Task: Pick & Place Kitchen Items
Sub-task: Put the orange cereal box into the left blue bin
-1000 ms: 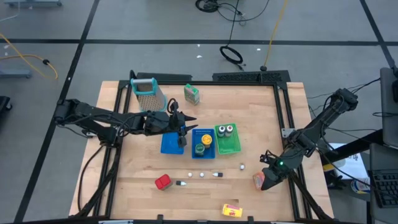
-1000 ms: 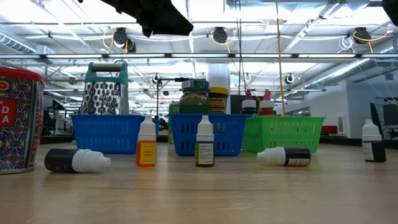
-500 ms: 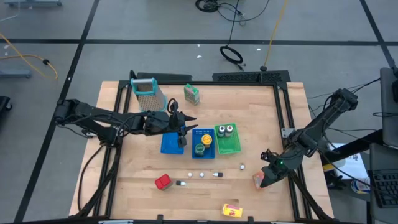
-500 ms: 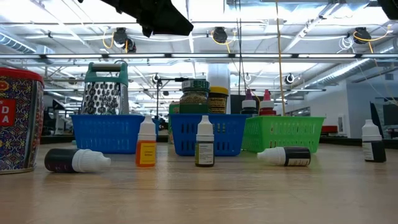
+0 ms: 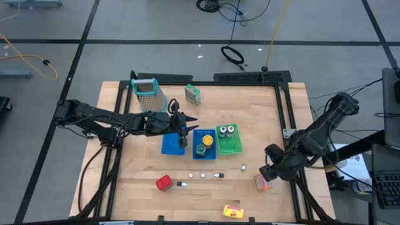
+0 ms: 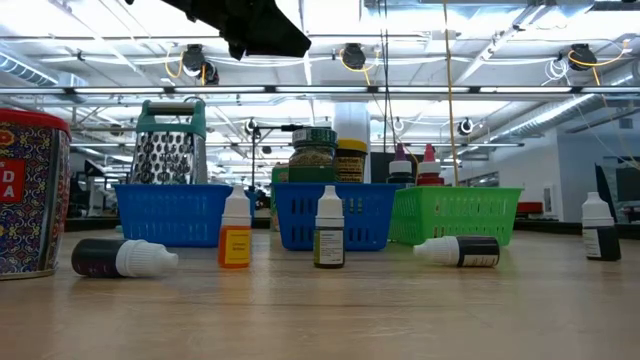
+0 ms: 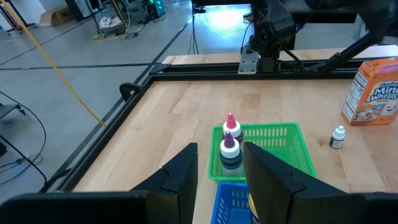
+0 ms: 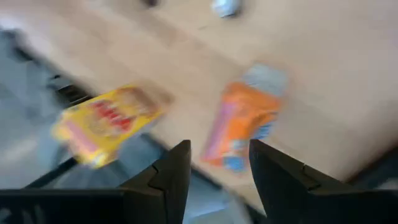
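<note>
Centre: blue baskets (image 5: pixel 187 143), green basket (image 5: pixel 229 139) block passage.
Front row: dropper bottles (image 5: pixel 202 175), narrow gaps.
Left front: red-lidded tin.

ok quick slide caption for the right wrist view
Right gripper, fingers open and empty, above the orange packet, yellow box beside it.

From straight overhead we get the whole light wooden table (image 5: pixel 137 187). Our low camera sits at tabletop level, close behind the row of small dropper bottles, facing the middle blue basket. The left wrist camera shares that basket (image 7: pixel 292 155); the right wrist one looks down near the table's edge.
</note>
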